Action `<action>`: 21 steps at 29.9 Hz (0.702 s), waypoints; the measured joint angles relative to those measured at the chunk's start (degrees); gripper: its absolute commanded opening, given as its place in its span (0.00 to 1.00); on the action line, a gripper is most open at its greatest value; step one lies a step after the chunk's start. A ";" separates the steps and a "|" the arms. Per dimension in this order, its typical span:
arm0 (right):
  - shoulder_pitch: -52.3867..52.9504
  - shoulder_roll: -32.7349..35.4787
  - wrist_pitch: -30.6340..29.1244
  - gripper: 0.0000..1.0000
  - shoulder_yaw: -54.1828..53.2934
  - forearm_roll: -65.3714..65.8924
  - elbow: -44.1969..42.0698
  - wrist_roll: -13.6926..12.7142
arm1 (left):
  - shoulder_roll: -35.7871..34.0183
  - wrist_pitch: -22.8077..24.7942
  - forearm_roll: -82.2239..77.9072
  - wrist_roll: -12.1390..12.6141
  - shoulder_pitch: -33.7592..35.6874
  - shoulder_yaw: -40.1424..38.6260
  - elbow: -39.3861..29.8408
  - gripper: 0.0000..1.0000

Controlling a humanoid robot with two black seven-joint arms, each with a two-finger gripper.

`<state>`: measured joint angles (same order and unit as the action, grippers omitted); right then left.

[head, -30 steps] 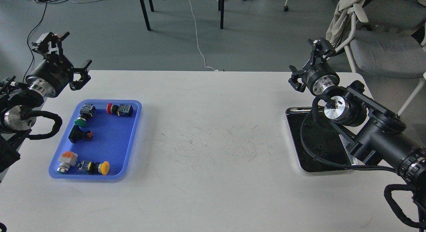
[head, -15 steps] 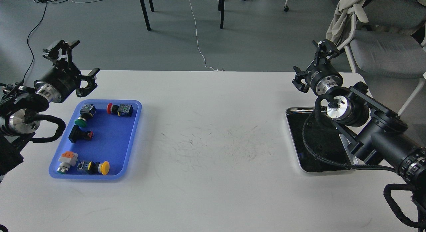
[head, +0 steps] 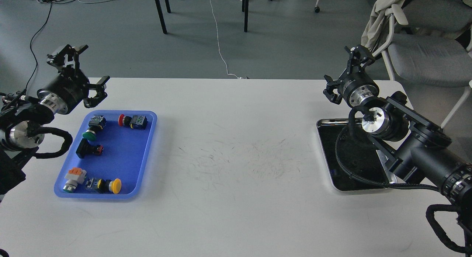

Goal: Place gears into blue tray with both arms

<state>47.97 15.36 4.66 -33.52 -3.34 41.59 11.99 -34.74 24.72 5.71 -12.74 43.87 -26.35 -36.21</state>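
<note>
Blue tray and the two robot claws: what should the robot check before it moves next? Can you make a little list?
1. Left gripper open and empty: ok, its fingers are spread with nothing between them.
2. Right gripper open and empty: ok, the claws look apart and hold nothing.
3. Room in the blue tray: ok, the push-button switches sit along its left, far and near sides; the middle is bare.
4. Gears located: cannot tell, the steel tray has a dark inside and the right arm covers part of it.
5. Table between the trays free of obstacles: ok.
</note>
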 measured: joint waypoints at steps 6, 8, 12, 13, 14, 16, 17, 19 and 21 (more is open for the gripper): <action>0.00 -0.08 -0.09 0.99 -1.08 -0.06 0.01 0.09 | -0.25 0.06 0.00 0.00 0.01 0.00 0.00 0.99; -0.02 -0.27 -0.11 0.99 -2.37 -0.11 -0.03 0.12 | -0.35 0.12 0.00 0.00 0.04 0.00 0.00 0.99; -0.11 -0.56 -0.11 0.99 -3.40 -0.16 -0.14 0.28 | -0.70 0.20 0.01 0.00 0.07 -0.01 0.00 0.99; -0.15 -0.67 -0.11 0.99 -3.40 -0.17 -0.19 0.29 | -0.73 0.21 0.01 0.00 0.07 -0.02 0.00 0.99; -0.21 -0.77 -0.11 0.99 -3.40 -0.17 -0.20 0.30 | -0.73 0.23 0.01 0.00 0.07 -0.02 0.00 0.99; -0.39 -0.97 -0.11 0.99 -3.40 -0.17 -0.20 0.36 | -0.76 0.23 0.01 0.00 0.07 -0.02 0.00 0.99; -0.49 -1.01 -0.11 0.99 -3.40 -0.16 -0.20 0.37 | -0.76 0.23 0.01 0.00 0.07 -0.02 0.00 0.99; -0.63 -1.02 -0.10 0.99 -3.40 -0.15 -0.20 0.39 | -0.77 0.23 0.01 -0.03 0.07 -0.02 0.00 0.99; -0.66 -1.02 -0.11 0.99 -3.40 -0.14 -0.20 0.40 | -0.77 0.19 0.01 -0.06 0.07 -0.03 0.00 0.99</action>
<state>47.31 14.33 4.56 -36.92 -3.47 41.39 12.39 -35.51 24.91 5.72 -12.80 43.94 -26.38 -36.21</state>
